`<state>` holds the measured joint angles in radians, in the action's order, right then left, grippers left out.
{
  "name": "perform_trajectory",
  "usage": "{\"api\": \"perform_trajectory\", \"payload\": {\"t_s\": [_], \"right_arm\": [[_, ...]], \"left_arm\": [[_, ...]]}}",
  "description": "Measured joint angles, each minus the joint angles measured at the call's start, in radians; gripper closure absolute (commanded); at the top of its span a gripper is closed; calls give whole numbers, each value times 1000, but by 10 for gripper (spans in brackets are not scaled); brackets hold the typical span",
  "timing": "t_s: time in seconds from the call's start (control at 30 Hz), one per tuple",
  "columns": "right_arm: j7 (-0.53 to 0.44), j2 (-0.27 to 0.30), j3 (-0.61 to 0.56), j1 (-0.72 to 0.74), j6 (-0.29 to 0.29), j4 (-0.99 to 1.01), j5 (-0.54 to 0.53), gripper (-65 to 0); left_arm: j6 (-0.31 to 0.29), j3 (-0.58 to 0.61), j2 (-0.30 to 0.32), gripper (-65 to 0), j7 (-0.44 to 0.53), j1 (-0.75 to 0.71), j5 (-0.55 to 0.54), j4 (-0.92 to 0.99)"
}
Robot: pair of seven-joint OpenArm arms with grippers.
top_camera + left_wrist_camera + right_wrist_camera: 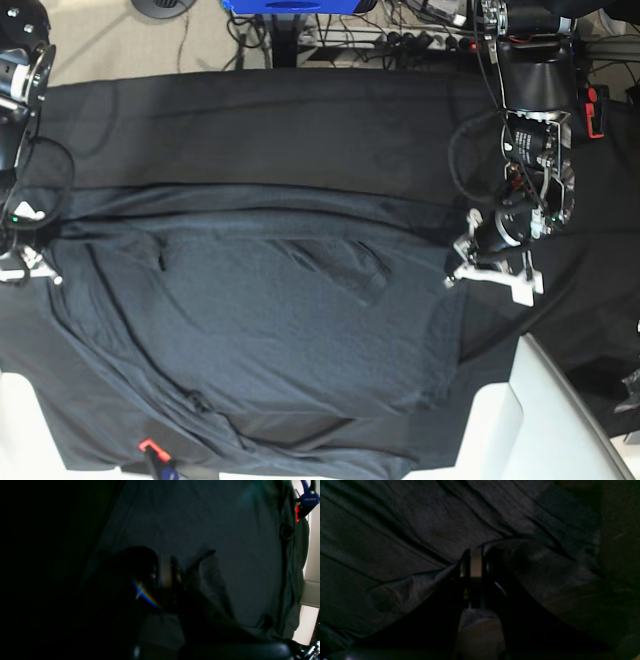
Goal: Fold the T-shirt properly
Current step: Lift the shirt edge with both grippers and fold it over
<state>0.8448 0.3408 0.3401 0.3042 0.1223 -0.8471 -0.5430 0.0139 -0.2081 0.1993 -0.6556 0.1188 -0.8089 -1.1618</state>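
Overhead, the T-shirt [270, 320] lies spread across the black tablecloth [250, 120], the left gripper [490, 265] at one edge and the right gripper [25, 265] at the opposite one. In the left wrist view (very dark), the fingers [165, 572] look clenched on a fold of fabric. In the right wrist view, pinched fingers [475, 562] grasp bunched shirt cloth.

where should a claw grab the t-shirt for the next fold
Probably the T-shirt along its rumpled near hem, coming from the near side: that edge lies loose on the tablecloth. The left claw and right claw, both shut, already pinch the side edges.
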Motion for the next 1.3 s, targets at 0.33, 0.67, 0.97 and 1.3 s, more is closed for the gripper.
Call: {"api": "perform_trajectory", "payload": {"t_s": [0.33,0.67,0.97,1.3], "right_arm": [[-45,-11,-2,0,-52,0,-1,0],[-47,-11,-2,0,-52,0,1,-138],[-159,-11,2,-81,-55,-286,-6,-320],[-139,-176,354,-367,-74,-573,-119,-320]], "left_arm": [[1,-2,1,0,79,0,0,27],[1,-2,0,-258,80,-2,-5,27],[3,-130,-1,-638,83,-4,-2,12],[-3,-174,73,-563,85,-320,5,-380]]}}
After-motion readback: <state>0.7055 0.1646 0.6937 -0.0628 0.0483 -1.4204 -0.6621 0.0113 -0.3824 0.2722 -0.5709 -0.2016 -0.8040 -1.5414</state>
